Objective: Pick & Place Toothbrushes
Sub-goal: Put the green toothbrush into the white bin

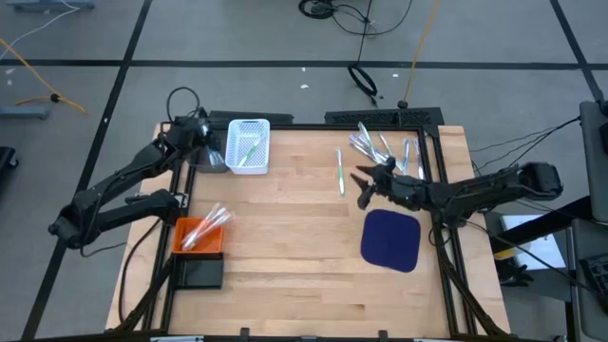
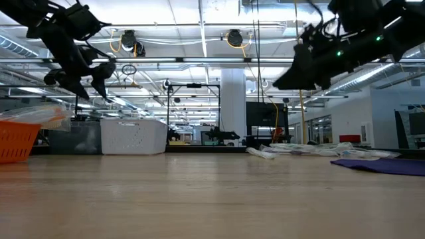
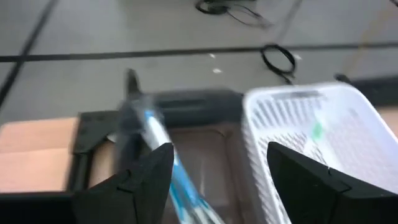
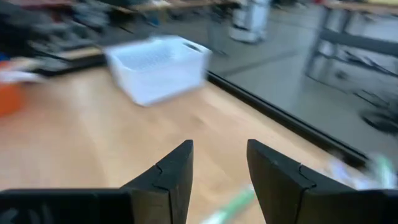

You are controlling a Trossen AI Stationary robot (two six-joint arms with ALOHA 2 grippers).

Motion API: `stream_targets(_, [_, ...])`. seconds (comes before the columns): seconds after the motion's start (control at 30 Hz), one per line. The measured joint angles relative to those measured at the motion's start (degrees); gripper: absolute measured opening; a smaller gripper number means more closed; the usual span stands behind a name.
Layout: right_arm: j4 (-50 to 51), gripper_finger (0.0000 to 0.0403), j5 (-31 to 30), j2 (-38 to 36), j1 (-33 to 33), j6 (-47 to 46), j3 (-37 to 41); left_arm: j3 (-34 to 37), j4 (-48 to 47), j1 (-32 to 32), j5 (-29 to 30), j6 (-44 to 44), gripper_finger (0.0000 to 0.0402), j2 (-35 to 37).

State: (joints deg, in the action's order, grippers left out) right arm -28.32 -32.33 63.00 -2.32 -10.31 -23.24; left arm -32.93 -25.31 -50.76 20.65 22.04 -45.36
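My left gripper point(image 1: 202, 141) point(image 3: 217, 180) hangs open over a clear bin point(image 1: 213, 160) just left of the white basket point(image 1: 249, 144) point(image 3: 311, 118), which holds a green toothbrush point(image 3: 317, 130). A light-blue toothbrush point(image 3: 163, 163) slants, blurred, close along one of its fingers. My right gripper point(image 1: 365, 186) point(image 4: 221, 171) is open and nearly level above the table, with nothing between its fingers. A single green toothbrush point(image 1: 340, 173) point(image 4: 231, 204) lies flat on the wood beside it. A pile of toothbrushes point(image 1: 380, 147) lies at the far right. My left gripper stands with one finger point(image 3: 146, 177) right beside the light-blue toothbrush's shaft point(image 3: 171, 177). I cannot tell whether the finger touches it. The brush's lower part shows in the gap between the fingers and slants down over the clear bin.
An orange basket point(image 1: 198, 234) holding several toothbrushes sits at the near left, with a black tray point(image 1: 199, 272) in front of it. A dark blue cloth point(image 1: 391, 237) lies at the right. Bare wood point(image 1: 294, 237) spans the middle.
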Motion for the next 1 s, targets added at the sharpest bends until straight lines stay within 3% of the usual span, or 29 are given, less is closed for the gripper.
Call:
stream_targets(0.07, [2.6,0.0141,-0.8,0.0,-2.8,-1.5,0.0,0.0,-0.7,1.3,-2.7,-1.2,0.025,0.0])
stream_targets(0.23, [9.6,0.0141,-0.7,0.0,-9.7,-4.9,0.0,0.0,4.2,6.3,-18.0,-5.0,0.0233,0.0])
stream_targets(0.33, [14.3,0.0141,-0.6,0.0,-13.2,-6.7,0.0,0.0,7.9,10.6,-21.7,-4.8,0.0224,0.0])
stream_targets(0.7, [27.2,0.0141,-0.5,0.0,-24.6,-9.0,0.0,0.0,17.4,29.7,-21.5,-3.5,0.0218,-4.5])
stream_targets(1.0, [34.1,0.0141,5.7,0.0,-30.5,-11.5,0.0,0.0,27.9,40.2,-14.1,-3.8,0.0216,-15.9])
